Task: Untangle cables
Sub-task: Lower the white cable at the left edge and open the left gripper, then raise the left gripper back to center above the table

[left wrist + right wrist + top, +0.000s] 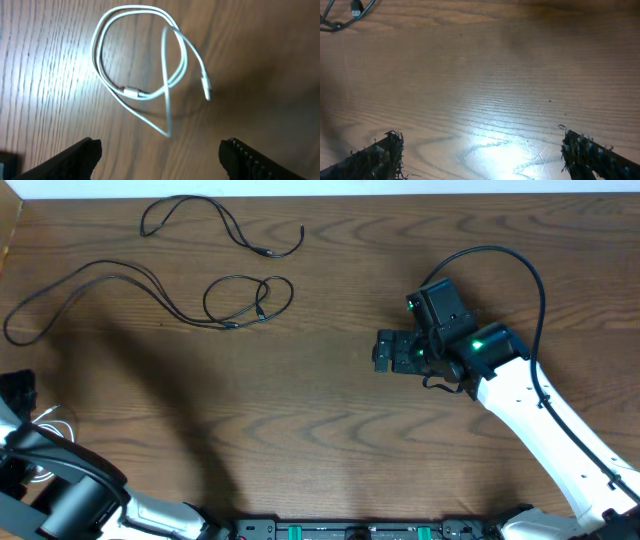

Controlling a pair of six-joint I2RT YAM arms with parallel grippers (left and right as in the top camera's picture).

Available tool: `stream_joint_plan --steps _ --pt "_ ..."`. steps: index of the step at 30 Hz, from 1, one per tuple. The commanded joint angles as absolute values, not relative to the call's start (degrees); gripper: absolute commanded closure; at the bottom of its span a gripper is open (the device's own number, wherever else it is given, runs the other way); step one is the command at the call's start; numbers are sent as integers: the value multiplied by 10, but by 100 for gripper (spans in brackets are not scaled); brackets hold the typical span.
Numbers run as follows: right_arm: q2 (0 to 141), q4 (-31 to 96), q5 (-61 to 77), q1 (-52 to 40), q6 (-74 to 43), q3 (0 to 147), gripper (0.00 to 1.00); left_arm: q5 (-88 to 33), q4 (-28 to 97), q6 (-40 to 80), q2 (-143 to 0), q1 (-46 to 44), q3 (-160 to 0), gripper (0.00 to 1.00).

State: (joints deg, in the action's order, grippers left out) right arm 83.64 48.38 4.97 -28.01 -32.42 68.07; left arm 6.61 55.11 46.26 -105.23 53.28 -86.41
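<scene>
White cable [131, 92] coiled at left table [300, 430] edge, left gripper [160, 144] spread, right gripper [481, 135] spread mid-table, 2 black cables [228, 326] beyond

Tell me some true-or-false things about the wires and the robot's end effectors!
1. The white cable lies looped on the table. True.
2. The left end effector is squeezing the white cable. False: its fingers stand apart, and the cable lies free ahead of them.
3. The shorter black cable and the longer black cable are knotted together. False: they lie apart.
4. The right end effector is open and holds nothing. True.
</scene>
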Motion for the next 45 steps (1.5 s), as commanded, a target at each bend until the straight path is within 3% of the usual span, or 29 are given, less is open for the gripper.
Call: stream_joint_plan --steps 1,3,6,10,11,12,23,32,39,45 --pt "837 492 51 -279 -321 677 1 86 549 463 -1087 542 -854 19" --pt "837 497 51 -279 -321 677 1 87 547 463 -1110 547 -854 21" --pt "837 497 51 -279 -321 677 1 93 545 463 -1135 555 -854 35" --pt "837 497 51 -279 -321 677 1 116 544 456 -1165 570 -854 81" --pt "837 497 51 -279 -321 677 1 116 543 456 -1166 572 -854 91" --pt "837 497 51 -279 -321 677 1 114 541 455 -1167 575 -854 92" --pt "837 482 51 -279 -321 677 1 -63 508 273 -1167 538 -854 92" --pt "837 484 51 -279 -321 677 1 -101 510 253 -1152 480 -856 93" --pt "837 483 51 -278 -321 677 1 -110 478 253 -1056 446 -859 93" --pt "837 481 51 -279 -321 677 1 -229 421 256 -1004 434 -860 93"
